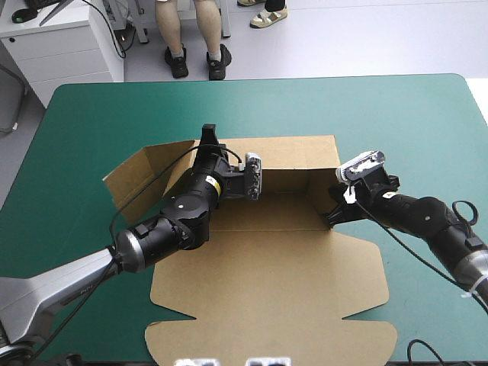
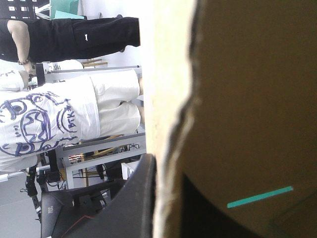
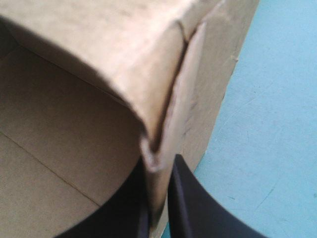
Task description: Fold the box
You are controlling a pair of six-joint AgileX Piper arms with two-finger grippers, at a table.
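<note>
High view: the brown box (image 1: pixel 267 290), a cut sheet of corrugated board, lies at the middle of the desk (image 1: pixel 91 114) with its teal-green cover and is only part-way formed. Its far wall (image 1: pixel 282 160) stands raised along the side toward the desk's far edge. The right wall (image 1: pixel 332 191) is up and meets it at a corner. The left flap (image 1: pixel 141 179) leans outward toward the desk's left edge, not yet upright. The wide lid panel (image 1: pixel 274 305) with its tabs lies flat toward the near edge.

The left gripper (image 1: pixel 209 139) sits on the far wall's left end. In the left wrist view the board's edge (image 2: pixel 171 124) runs up between its black fingers (image 2: pixel 138 198), so it is clamped on the box. The right gripper (image 1: pixel 334 212) is at the near end of the right wall. In the right wrist view its fingers (image 3: pixel 188 203) pinch that wall's doubled edge (image 3: pixel 161 148), with bare teal-green cover (image 3: pixel 267 124) just beside it.

By my judgement, two walls are raised. Left to do: bring the left flap upright, tuck the corner tabs, and fold the walls over so the tray holds itself.
</note>
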